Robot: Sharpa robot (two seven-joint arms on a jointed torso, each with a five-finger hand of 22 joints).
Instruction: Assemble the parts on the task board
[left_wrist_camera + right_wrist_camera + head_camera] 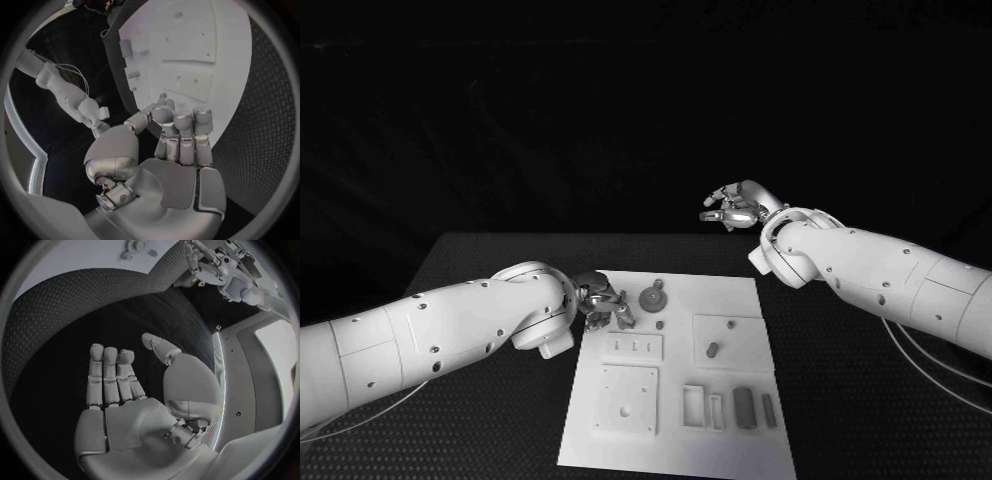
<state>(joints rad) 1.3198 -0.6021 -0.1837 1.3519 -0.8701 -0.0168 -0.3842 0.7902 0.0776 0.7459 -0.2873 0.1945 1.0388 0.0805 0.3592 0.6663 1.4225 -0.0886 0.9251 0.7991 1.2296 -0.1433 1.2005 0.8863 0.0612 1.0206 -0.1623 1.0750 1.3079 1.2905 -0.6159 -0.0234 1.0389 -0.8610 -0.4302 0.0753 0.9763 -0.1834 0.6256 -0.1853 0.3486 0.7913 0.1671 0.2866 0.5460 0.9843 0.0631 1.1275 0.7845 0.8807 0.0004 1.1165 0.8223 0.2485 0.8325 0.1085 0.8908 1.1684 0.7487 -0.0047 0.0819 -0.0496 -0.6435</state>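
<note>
The white board (678, 370) lies at lower centre with a gear (653, 299) near its top edge, the left hand (603, 305) nearly closed beside it, the right hand (737, 207) empty, fingers apart, above.

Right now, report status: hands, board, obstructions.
Left hand nearly closed at task board edge, near gear part. Right hand open, raised beyond board. Nothing in the way.

The left robot hand (603, 305) is largely visible beyond its own wrist above the task board (733, 290).
</note>
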